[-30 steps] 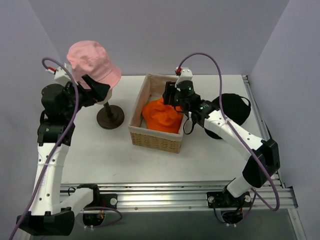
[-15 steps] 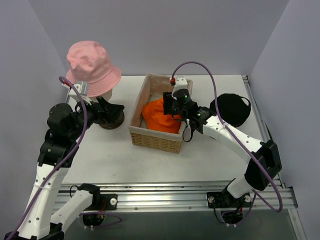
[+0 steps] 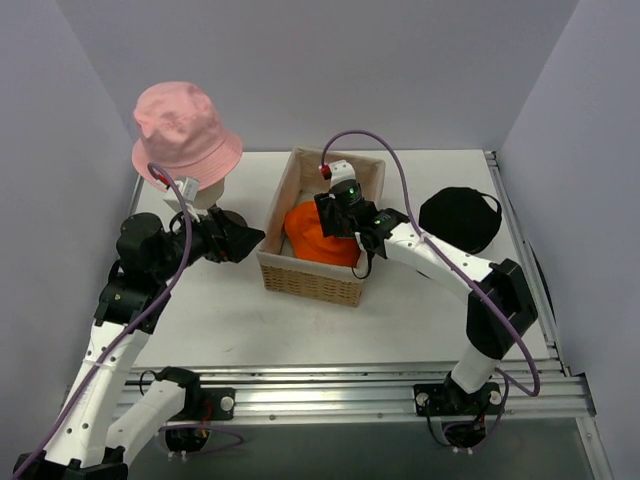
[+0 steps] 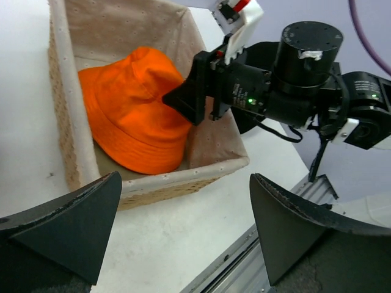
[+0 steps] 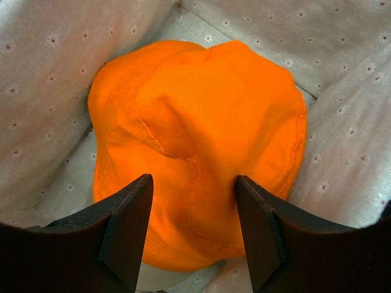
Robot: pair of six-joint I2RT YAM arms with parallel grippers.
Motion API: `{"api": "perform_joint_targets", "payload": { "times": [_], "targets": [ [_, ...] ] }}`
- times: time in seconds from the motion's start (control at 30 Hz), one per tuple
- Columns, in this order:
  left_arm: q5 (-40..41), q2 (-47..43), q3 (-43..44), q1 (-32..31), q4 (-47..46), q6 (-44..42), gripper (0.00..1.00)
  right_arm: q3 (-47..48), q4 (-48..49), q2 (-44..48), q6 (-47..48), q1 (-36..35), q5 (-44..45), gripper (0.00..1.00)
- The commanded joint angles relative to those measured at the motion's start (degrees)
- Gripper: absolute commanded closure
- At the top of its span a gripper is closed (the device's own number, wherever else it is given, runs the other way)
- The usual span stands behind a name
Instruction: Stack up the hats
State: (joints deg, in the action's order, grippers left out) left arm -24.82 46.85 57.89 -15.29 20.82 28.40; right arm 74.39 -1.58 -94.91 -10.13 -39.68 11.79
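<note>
The right gripper [image 5: 194,180] is hanging, jaws partly apart and gripping nothing, over the orange bucket hat [image 5: 201,110] lying in the cloth-lined woven basket [image 3: 310,280], while the left gripper [image 3: 245,238] is hovering beside the basket, jaws spread wide and empty.

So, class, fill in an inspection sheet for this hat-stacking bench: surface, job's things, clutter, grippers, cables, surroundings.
Surface: white table, no spills seen.
Job's things: orange hat lying in the basket; pink hat raised at back left; black cap on the table at right. No other hat seen, nothing stacked yet.
Clutter: cloth-lined basket, mid table.
Grippers: left gripper open and empty, pointing at the basket; right gripper open inside the basket, jaws either side of the orange hat's crown, no grip seen.
Cables: purple cables, one per arm; the right one arches over the basket.
Surroundings: plain walls; metal rail at the near edge.
</note>
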Motion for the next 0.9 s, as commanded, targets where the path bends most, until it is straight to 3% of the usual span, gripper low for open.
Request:
{"api": "perform_joint_targets", "payload": {
  "times": [0.0, 0.13, 0.23, 0.27, 0.3, 0.37, 0.6, 0.87],
  "targets": [
    [-4.36, 0.87, -0.49, -0.18, -7.63, 3.76, 0.05, 3.13, -2.19, -1.24, 2.4, 0.57, 1.91, 0.48],
    [-4.63, 1.49, -2.08, -0.27, -11.41, 6.05, 0.05, 2.52, -0.18, -1.59, 2.31, 1.71, 1.92, 0.53],
    [-4.54, 2.8, -1.55, -0.27, -11.85, 6.23, 0.05, 4.7, 0.35, -2.38, 2.13, 3.2, 0.43, 0.65],
    [-4.54, 3.33, -1.46, -0.27, -11.94, 6.4, 0.04, 5.41, 0.18, -2.73, 2.22, 3.38, 0.77, 0.7],
    [-4.45, 3.6, -1.38, -0.27, -12.55, 6.66, 0.04, 6.28, -0.34, -3.25, 2.39, 3.47, 0.86, 0.85],
    [-4.62, 4.12, -1.9, -0.27, -13.61, 7.54, 0.04, 9.09, -0.96, -3.78, 2.66, 4.08, 1.04, 1.0],
    [-5.94, 8.69, -0.5, -0.71, -19.84, 10.79, 0.0, 19.46, -3.6, -0.28, 1.17, 4.96, -1.93, 1.0],
    [-4.54, 16.15, 7.58, -3.08, -21.94, 13.34, 0.0, 26.68, -3.25, 5.35, -0.42, 6.19, -2.91, 1.0]
  ]
}}
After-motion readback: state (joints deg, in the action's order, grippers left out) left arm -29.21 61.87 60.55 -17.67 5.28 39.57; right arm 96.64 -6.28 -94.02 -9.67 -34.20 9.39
